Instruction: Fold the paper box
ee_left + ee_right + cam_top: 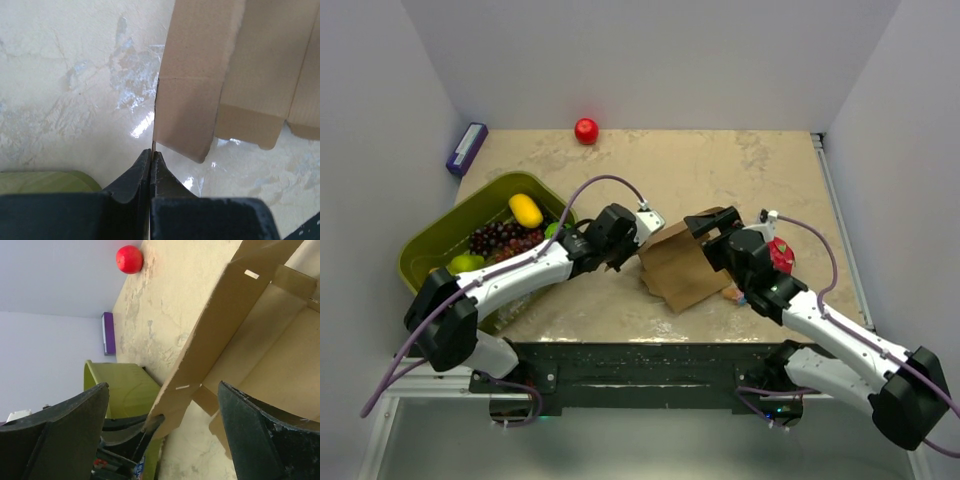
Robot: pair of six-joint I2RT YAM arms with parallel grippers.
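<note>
"Left tool (152,153) right at the lens — what is it doing?"

"Its jaws are pressing together on a thin edge of the paper box (190,100), and that flap is standing up from between them."

"Where is the box lying?"

"It is sitting on the desk (720,170) between the two arms, toward the near edge. It is only partly formed: its brown panels and flaps are spreading out, and one wall is rising at a tilt."

"And the right tool (162,386)?"

"Its jaws are standing wide apart, one on each side of that raised wall, gripping nothing — whether a finger is brushing the cardboard I cannot tell."

"Is anything else lying around?"

"An olive-green basket (445,225) is sitting at the left side of the desk, holding dark grapes (505,240) and a yellow fruit (526,210). A red ball (586,131) is resting by the back wall, and a purple block (467,148) is lying by the left wall near the far corner."
</note>
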